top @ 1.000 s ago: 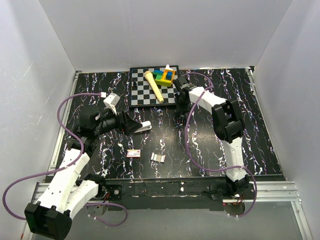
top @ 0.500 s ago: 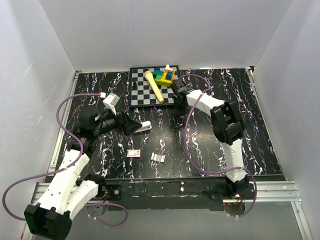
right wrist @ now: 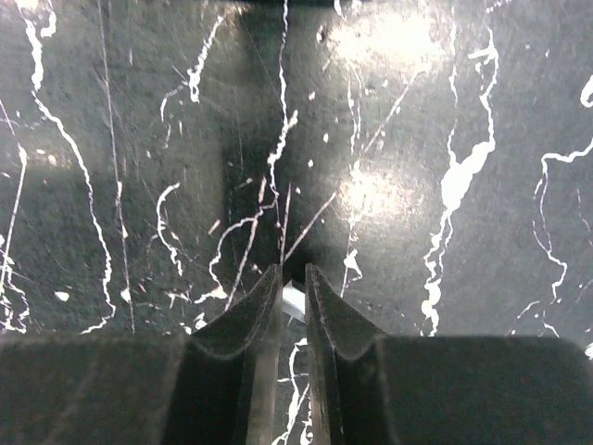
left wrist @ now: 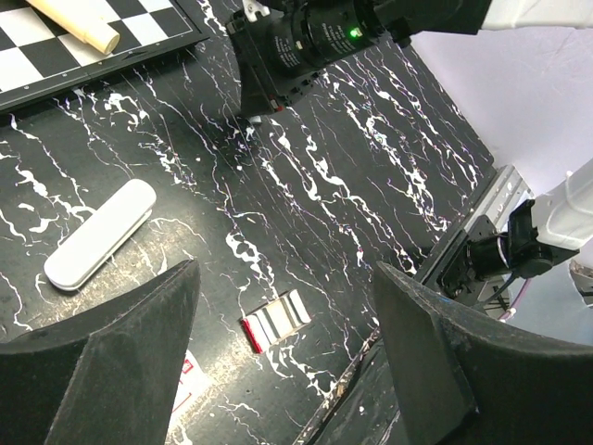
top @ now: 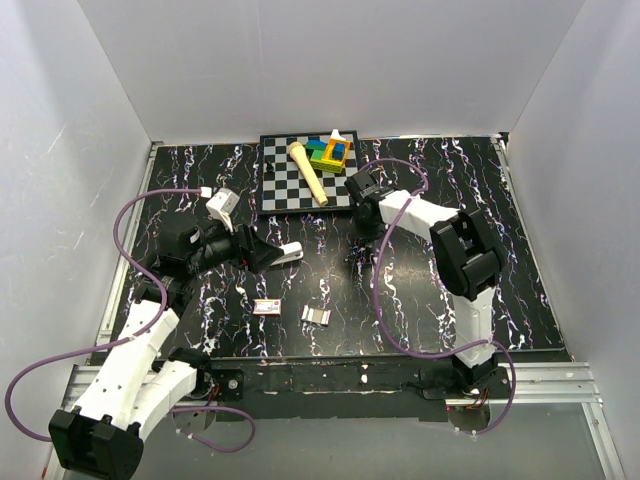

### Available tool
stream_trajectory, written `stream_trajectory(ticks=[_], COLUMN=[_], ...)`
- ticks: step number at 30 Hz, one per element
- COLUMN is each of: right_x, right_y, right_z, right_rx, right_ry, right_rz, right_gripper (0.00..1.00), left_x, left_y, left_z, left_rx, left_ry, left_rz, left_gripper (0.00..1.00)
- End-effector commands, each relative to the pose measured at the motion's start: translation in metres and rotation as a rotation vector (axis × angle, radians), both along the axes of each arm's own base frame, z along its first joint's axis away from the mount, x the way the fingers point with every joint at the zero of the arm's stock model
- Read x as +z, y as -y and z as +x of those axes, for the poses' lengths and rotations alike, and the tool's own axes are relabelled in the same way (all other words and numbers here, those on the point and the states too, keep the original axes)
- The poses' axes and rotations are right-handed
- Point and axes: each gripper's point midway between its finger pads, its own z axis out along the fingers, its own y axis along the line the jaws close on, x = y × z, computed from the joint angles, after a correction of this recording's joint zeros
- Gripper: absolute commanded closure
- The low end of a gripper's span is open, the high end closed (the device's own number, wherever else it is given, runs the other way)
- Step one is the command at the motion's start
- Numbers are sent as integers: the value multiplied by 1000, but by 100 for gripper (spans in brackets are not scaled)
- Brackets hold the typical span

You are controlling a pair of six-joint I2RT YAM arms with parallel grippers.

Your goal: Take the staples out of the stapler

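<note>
Gaping empty, left gripper; right gripper near-closed around possible staples, grip unclear.

Left arm, right arm: white link shells w/ black joint housings. Purple cable looped ext. along each. Left gripper fingers: black, wedge-shaped. Green LED on right wrist.

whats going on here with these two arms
Two robot arms are meant to empty a stapler. The left gripper hangs open next to the white stapler, which lies on the black table. The right gripper points down at the table, jaws nearly together around a small bright bit; whether it grips it is unclear. One strip of staples lies near a small red-and-white box.
</note>
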Motion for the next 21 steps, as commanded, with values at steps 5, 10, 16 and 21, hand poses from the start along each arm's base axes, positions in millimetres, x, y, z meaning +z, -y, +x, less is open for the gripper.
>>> stream_trajectory(ticks=[5,10,16,21], right_x=[-16,-20,-18,-17], right_y=[25,29,30,33], right_z=[-39,-59,-84,-114], right_rx=[-8,-8,-7,-13], right_ry=[-65,-79,-84,-88], right_rz=[-77,-77,-70,-52], right_gripper=[78,78,79,79], left_x=[-4,-6,-8,-10], left_y=[-3,-3,-3,-2], left_z=[-2,-1,0,0], left_rx=[10,11,12,9], left_ry=[5,-1,-3,-7], left_rz=[17,23,26,28], left_gripper=[25,25,25,25])
